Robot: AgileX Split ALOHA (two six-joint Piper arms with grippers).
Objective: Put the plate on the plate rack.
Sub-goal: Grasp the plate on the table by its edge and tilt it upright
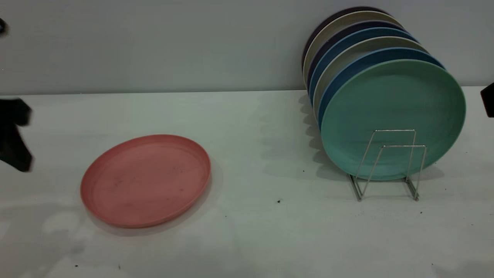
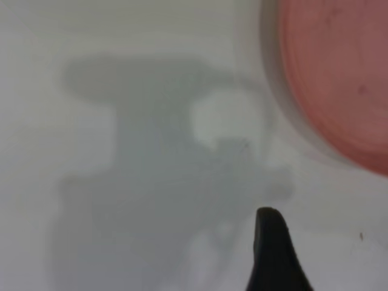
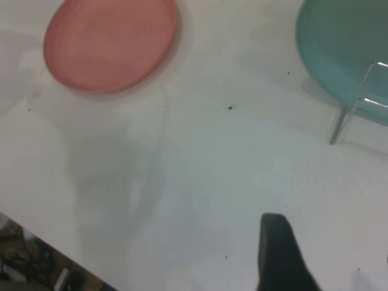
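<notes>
At far left we see the left pincer [image 1: 13, 133] over the counter [image 1: 247, 231], w/ its own shadow below; can't tell how its jaws stand. Next, the pink plate [image 1: 146, 180] lies flat on the counter, untouched. Right of it the plate rack [image 1: 389, 166] holds a teal plate [image 1: 393, 104] upright w/ others behind. Right pincer [image 1: 488, 99] at far edge; gap can't be told.
</notes>
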